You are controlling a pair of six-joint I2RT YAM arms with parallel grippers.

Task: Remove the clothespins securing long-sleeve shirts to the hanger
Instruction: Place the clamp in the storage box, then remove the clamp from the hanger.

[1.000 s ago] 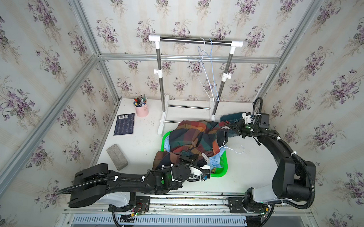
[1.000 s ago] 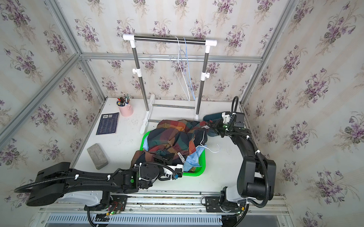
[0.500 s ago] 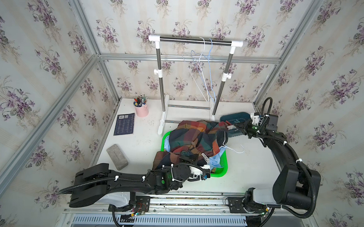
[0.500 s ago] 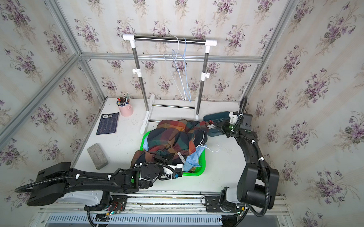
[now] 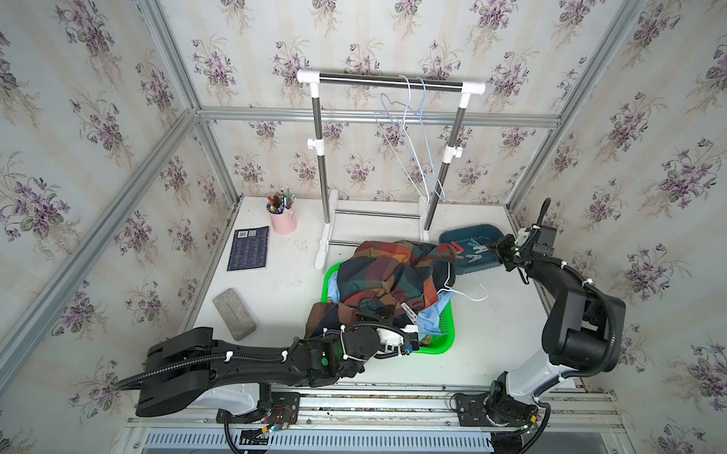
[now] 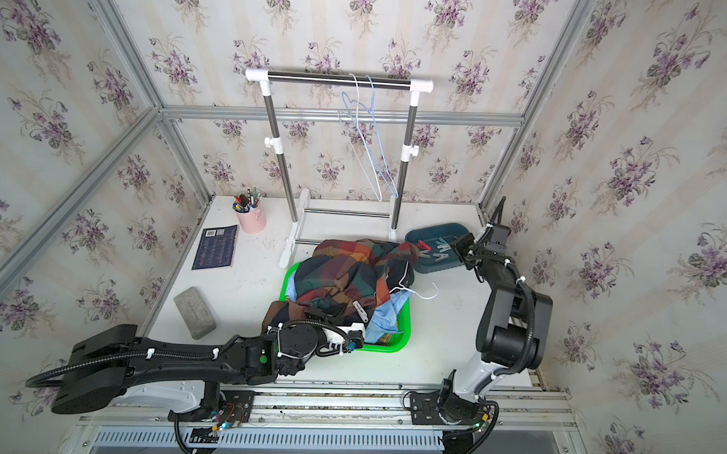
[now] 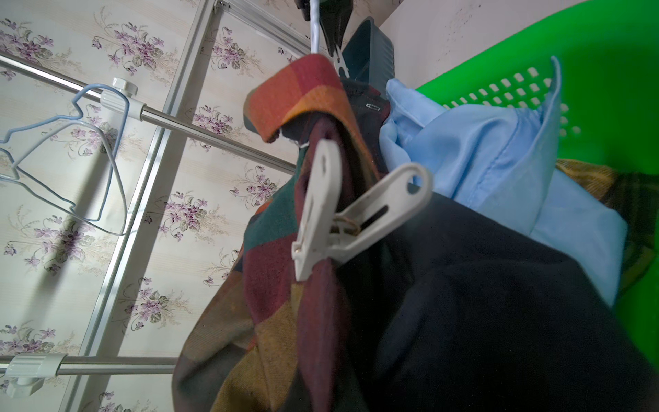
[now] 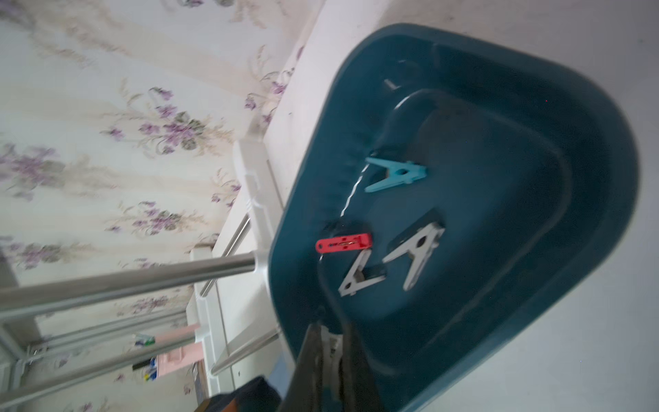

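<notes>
Clothespin of white-grey plastic, its wire spring visible only in the left wrist view, bites a fold of the dark plaid shirt of orange, red, green and navy. The left gripper is clenched at the pile's 6 o'clock edge, black fingers on that cloth; I cannot tell whether they pinch it.

The right gripper, fingers pressed together, hangs over the rim of the dark teal plastic tray, at 2 o'clock from the green slotted plastic basket. Only the right wrist view shows the tray's load clearly: red clothespin, light teal clothespin, white-grey clothespins.

The plain light blue shirt covers the yellow-and-grey plaid shirt. A white wire hanger pokes out at the pile's 3 o'clock.

The dark blue booklet, at 10 o'clock, carries a barcode; its print is too small to read.
</notes>
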